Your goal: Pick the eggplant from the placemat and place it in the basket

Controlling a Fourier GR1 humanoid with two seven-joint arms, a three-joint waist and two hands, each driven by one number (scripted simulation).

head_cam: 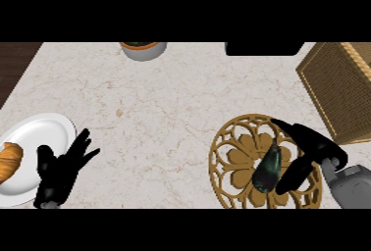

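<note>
Nearest the camera, the right robot hand (313, 156) comes in from the near right corner, fingers spread open around the eggplant (267, 168) without closing on it. One long finger reaches far-left past the eggplant's far end, while others lie along its right side, touching or just beside it; I cannot tell which. Nothing is gripped.

That eggplant is dark and elongated. It lies tilted on the placemat (232, 142), over the mat's middle flower pattern. The placemat is a round golden openwork disc on the near right of the surface (167, 98), pale marble. Far right of the mat, well within reach by my judgement, sits the basket (340, 83), woven, its corner close to the mat's far edge.

By my reading the grasp is about to be made, so the task is early. Risks from here: the eggplant is smooth and tapered, so fingers closing off-centre could squeeze it sideways or roll it off the mat. The mat's open holes could catch a fingertip, dragging the mat along. A low lift might knock the basket's rim.

Further left, the left robot hand (62, 171) rests open at the near left, beside a white plate (43, 132) carrying a croissant (9, 159). A plant pot stands at the far edge.
</note>
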